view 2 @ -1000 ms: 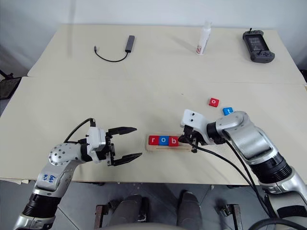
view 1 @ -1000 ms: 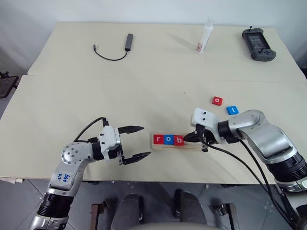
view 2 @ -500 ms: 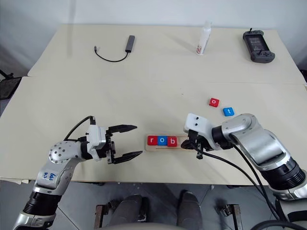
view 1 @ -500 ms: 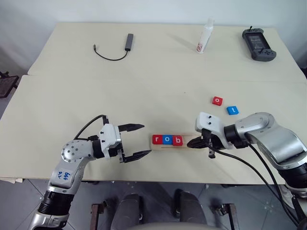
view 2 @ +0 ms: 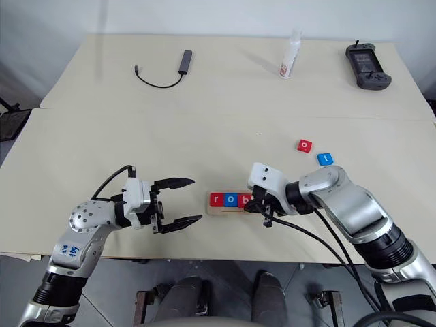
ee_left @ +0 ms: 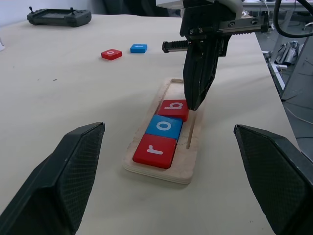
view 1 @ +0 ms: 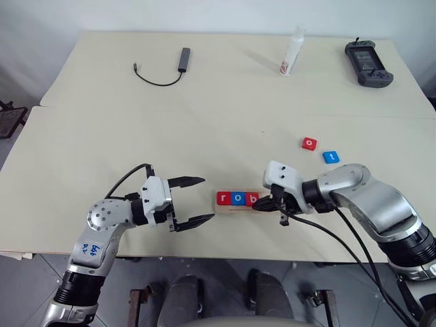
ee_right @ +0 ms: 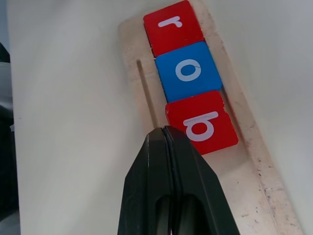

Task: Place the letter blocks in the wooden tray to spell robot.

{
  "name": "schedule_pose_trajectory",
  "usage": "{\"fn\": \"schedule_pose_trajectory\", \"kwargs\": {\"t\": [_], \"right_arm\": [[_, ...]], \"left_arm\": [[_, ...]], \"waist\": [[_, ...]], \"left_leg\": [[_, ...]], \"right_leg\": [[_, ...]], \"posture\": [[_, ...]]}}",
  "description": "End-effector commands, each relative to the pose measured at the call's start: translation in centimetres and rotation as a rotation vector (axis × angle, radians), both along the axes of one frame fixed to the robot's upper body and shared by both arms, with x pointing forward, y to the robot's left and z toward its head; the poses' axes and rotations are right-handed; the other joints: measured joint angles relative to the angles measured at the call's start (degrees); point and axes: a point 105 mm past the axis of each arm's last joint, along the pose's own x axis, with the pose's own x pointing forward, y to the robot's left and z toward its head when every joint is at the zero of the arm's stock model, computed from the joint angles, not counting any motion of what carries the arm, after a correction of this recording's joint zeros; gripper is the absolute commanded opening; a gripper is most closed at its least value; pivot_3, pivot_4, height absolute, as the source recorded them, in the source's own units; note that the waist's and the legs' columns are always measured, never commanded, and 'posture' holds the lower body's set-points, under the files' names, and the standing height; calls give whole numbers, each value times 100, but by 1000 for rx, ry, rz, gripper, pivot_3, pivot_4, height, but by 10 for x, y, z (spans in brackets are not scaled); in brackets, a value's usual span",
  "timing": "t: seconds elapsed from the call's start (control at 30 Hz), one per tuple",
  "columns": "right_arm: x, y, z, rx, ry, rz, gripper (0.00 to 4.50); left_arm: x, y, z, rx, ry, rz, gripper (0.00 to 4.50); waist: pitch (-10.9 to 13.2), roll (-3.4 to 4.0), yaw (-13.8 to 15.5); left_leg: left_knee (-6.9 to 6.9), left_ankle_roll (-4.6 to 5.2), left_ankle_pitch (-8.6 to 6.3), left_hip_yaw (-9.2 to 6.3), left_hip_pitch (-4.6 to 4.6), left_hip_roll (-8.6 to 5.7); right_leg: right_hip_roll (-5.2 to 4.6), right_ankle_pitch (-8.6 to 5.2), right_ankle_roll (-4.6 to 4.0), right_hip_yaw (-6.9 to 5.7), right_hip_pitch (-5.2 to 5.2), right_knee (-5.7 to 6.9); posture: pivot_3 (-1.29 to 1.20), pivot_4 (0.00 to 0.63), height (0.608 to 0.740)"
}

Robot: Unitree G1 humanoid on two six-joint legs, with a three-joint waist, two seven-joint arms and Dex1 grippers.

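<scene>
The wooden tray (view 1: 228,208) lies near the table's front edge. In its slot sit three letter blocks side by side: red r (ee_right: 173,27), blue o (ee_right: 188,71) and red b (ee_right: 201,122). Two more blocks lie loose to the tray's back right, a red o (view 1: 309,143) and a blue t (view 1: 330,157). My right gripper (ee_right: 165,129) is shut on nothing. It points down with its tip over the tray's front rail beside the b. My left gripper (view 1: 207,199) stands open and level just left of the tray, holding nothing.
At the back of the table lie a dark adapter with a cable (view 1: 163,68), a white bottle (view 1: 289,54) and a black controller (view 1: 366,63). The table's front edge (view 1: 225,257) runs close in front of the tray.
My right gripper has slid a little left along the tray, from its right part to the front edge of the b block. The blocks and my left gripper have stayed put.
</scene>
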Motion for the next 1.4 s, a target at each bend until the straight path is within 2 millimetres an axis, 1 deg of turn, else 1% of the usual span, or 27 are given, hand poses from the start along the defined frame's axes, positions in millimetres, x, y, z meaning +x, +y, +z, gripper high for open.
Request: {"fn": "schedule_pose_trajectory", "kwargs": {"t": [0.03, 0.23, 0.33, 0.37, 0.47, 0.63, 0.7, 0.77, 0.87, 0.9, 0.97, 1.03, 1.1, 1.13, 1.2, 1.27, 1.33, 1.4], "right_arm": [[1, 4, 8, 14, -38, 6, 18], [-1, 3, 11, 41, -42, 2, 18], [-8, 0, 17, 83, -46, 21, 18], [-12, -5, 21, 119, -60, 33, 18], [-17, -23, 30, 195, -124, 17, 18], [-14, -76, 33, 322, -202, -174, 18], [-13, -98, 30, 325, -261, -256, 375], [-13, -116, 29, 342, -311, -335, 904], [-17, -151, 24, 316, -434, -443, 1914], [-19, -163, 22, 300, -472, -486, 2323], [-22, -187, 18, 267, -543, -565, 2918], [-29, -202, 12, 261, -582, -637, 3588], [-36, -208, 4, 278, -594, -693, 4265], [-39, -209, 0, 280, -594, -709, 4482], [-44, -211, -8, 278, -606, -737, 4482], [-46, -215, -11, 295, -649, -776, 4482], [-43, -214, -14, 301, -624, -788, 4482], [-40, -213, -15, 310, -594, -791, 4482]], "left_arm": [[0, -1, 8, -6, -39, -7, 4500], [1, -3, 7, -9, -38, -13, 4500], [1, -3, 7, -8, -38, -17, 4500], [1, -2, 7, -6, -37, -18, 4500], [2, 4, 6, 4, -33, -16, 4500], [6, 15, 3, 21, -28, 8, 4500], [7, 19, 2, 24, -25, 16, 4500], [9, 21, 1, 27, -23, 22, 4500], [12, 26, -1, 34, -20, 37, 4500], [13, 26, 0, 34, -22, 38, 4500], [14, 27, 1, 32, -28, 38, 4500], [15, 28, 1, 32, -31, 41, 4500], [15, 29, 1, 32, -32, 43, 4500], [15, 29, 1, 32, -32, 44, 4500], [16, 28, 3, 30, -36, 43, 4500], [18, 26, 7, 20, -59, 41, 4500], [21, 25, 13, 5, -77, 45, 4500], [22, 24, 14, 2, -79, 46, 4500]], "waist": [[0, 0, -2], [0, 0, -2], [0, 0, 9], [0, 0, 31], [0, -2, 79], [0, -4, 74], [0, -4, 72], [0, -4, 71], [-1, -3, 74], [-1, -3, 76], [-1, -3, 76], [-1, -3, 72], [-1, -3, 66], [-1, -3, 64], [-1, -2, 59], [-1, -3, 45], [-4, 3, 46], [-7, 8, 42]], "left_leg": [[0, 0, 0, 0, 0, 0], [0, 0, 0, 1, 0, 0], [-1, 0, 0, 0, -1, 0], [-1, 0, 0, 0, -1, 0], [-2, 0, 0, -2, -2, -3], [-2, 2, -1, 3, 0, -4], [-3, 2, -1, 6, 4, -4], [-3, 2, -1, 7, 6, -3], [-3, 1, -1, 9, 7, -3], [-4, 1, -1, 9, 8, -4], [-3, 2, -1, 11, 7, -4], [-3, 2, -1, 13, 9, -5], [-6, 1, 0, 12, 11, -1], [-7, 1, 0, 13, 12, 0], [-6, 1, 0, 15, 13, 1], [-6, 1, 0, 20, 17, 1], [-4, 0, 0, 19, 18, 2], [-4, 0, 0, 20, 21, 1]], "right_leg": [[0, 0, 0, 0, 0, 0], [0, 0, 0, 0, 0, 0], [0, 0, 0, -1, 0, 0], [0, 0, 0, -1, 0, -1], [0, 0, 0, -3, 1, -3], [-1, 0, 0, -2, 5, -5], [0, 0, 0, 0, 5, -2], [0, 0, 0, 0, 6, -1], [1, 0, 0, 2, 6, -1], [0, 0, 0, 2, 6, -1], [0, 0, 0, 3, 6, -1], [0, 0, 1, 5, 7, 0], [3, 0, 0, 3, 7, 0], [4, 0, 0, 4, 7, 0], [4, 0, 0, 8, 7, 0], [4, 0, 0, 14, 7, 1], [4, 0, 0, 15, 7, 4], [3, 0, 0, 20, 7, 6]], "posture": [[0, 150, 740], [0, 150, 740], [0, 150, 740], [0, 150, 740], [0, 150, 740], [0, 150, 740], [0, 150, 740], [0, 150, 740], [0, 150, 740], [0, 150, 740], [0, 150, 740], [0, 150, 740], [0, 150, 740], [0, 150, 740], [0, 150, 740], [0, 150, 740], [0, 150, 740], [0, 150, 740]]}}
